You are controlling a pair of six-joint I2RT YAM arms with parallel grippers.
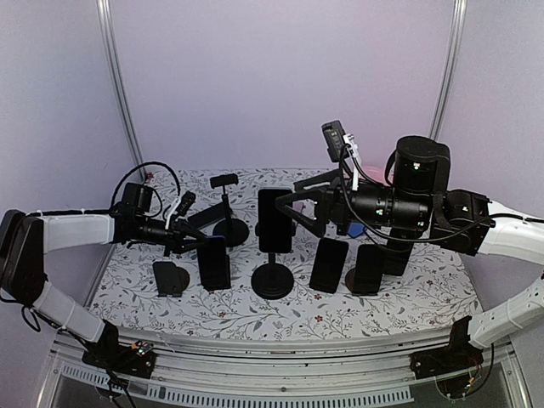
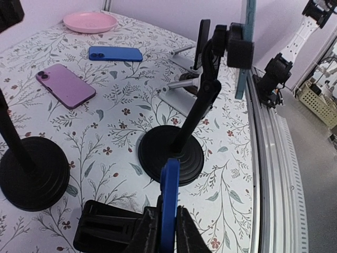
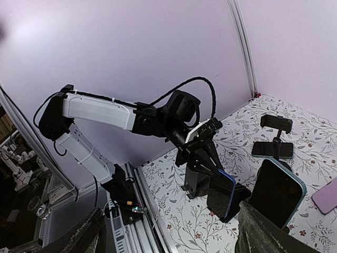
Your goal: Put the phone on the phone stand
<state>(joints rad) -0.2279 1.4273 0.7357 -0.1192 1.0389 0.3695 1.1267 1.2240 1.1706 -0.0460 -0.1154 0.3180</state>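
The left arm [image 1: 76,231] is reaching low across the floral table [image 1: 425,299], its gripper [image 2: 168,227] clamping the blue-edged phone [image 2: 169,195] upright, just beside the low black phone stand [image 2: 105,227]. The right arm [image 1: 476,223] is stretching inward, its gripper [image 1: 293,201] standing spread near the mounted phone [image 1: 274,219].

Low stand [image 1: 170,277], pole stand [image 1: 272,280] and 2 propped phones [image 1: 329,265] crowd the mid-table row; the right arm [image 1: 399,204] hangs over the right half. The table [image 1: 255,321] strip nearest lies open.
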